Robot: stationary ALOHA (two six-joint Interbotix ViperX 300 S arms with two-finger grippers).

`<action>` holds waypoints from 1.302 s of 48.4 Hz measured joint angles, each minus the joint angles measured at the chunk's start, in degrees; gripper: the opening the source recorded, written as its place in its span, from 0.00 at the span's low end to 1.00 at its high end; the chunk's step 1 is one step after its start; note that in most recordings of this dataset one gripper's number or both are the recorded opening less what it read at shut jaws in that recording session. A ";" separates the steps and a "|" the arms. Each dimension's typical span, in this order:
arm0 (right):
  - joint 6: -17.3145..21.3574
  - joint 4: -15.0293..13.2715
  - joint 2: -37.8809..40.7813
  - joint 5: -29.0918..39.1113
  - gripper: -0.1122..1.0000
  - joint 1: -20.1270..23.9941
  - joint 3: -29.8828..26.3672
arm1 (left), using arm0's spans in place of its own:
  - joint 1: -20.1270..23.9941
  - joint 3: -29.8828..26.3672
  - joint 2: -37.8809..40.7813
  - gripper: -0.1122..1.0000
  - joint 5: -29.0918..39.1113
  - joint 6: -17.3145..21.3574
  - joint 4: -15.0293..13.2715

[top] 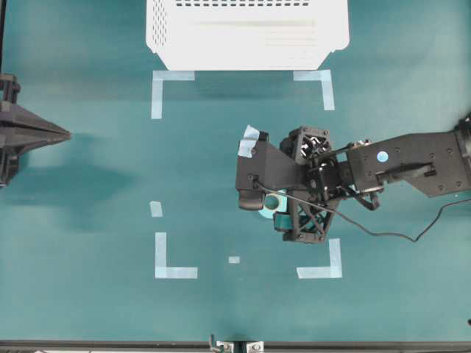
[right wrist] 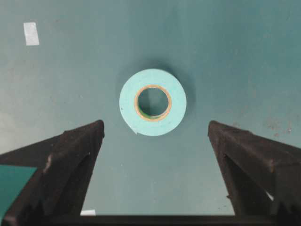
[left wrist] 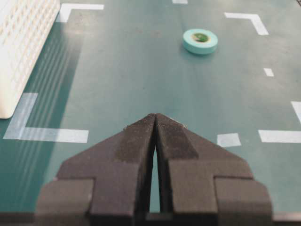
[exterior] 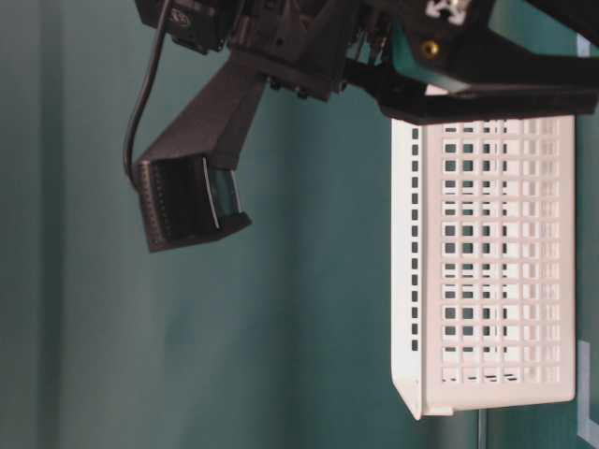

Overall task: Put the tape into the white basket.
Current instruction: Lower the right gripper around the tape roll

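With its jaws spread wide, the right claw hovers above the tape, which lies flat on the worktop well short of the white basket; closing off-centre could nudge the roll away.

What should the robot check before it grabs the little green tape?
1. Right gripper open wide: ok.
2. Tape lying flat on the table, hole up: ok.
3. Tape lined up between the two fingers: ok, roughly centred.
4. Fingers low enough to close around the tape: cannot tell.
5. Left gripper shut and away from the tape: ok.
6. White basket sitting at the table's far edge, apart from the arm: ok.
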 measured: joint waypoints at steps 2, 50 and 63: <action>0.00 0.00 0.26 -0.18 1.00 0.09 0.00 | 0.00 0.09 0.00 0.00 0.00 0.09 0.09; 0.00 0.00 6.06 -5.36 1.00 0.44 0.00 | 0.00 0.09 0.00 0.00 -0.09 0.18 0.09; 0.09 0.00 6.68 -6.68 1.00 0.44 0.88 | 0.00 0.09 0.00 0.00 0.00 0.18 0.09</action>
